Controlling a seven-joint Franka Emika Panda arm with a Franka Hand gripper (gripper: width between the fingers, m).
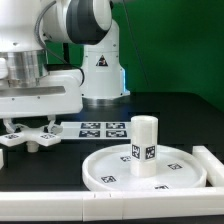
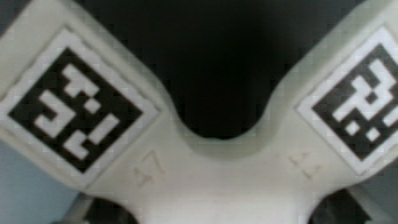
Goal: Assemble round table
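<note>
The cross-shaped foot (image 1: 27, 138) is white with black square tags and lies low at the exterior view's left. My gripper (image 1: 27, 126) is down on it, jaws closed on its middle. In the wrist view the foot (image 2: 214, 165) fills the picture, two tagged arms spreading away from my gripper (image 2: 217, 205); the fingers are mostly hidden behind it. The large rimmed round disc (image 1: 110, 170) lies flat at the front right. The short thick cylinder post (image 1: 145, 140) stands upright at the disc's middle.
The marker board (image 1: 95, 128) lies flat behind the disc, in front of the robot's base (image 1: 100, 75). A straight white rail (image 1: 213, 162) runs at the right of the disc, another (image 1: 40, 207) along the front edge.
</note>
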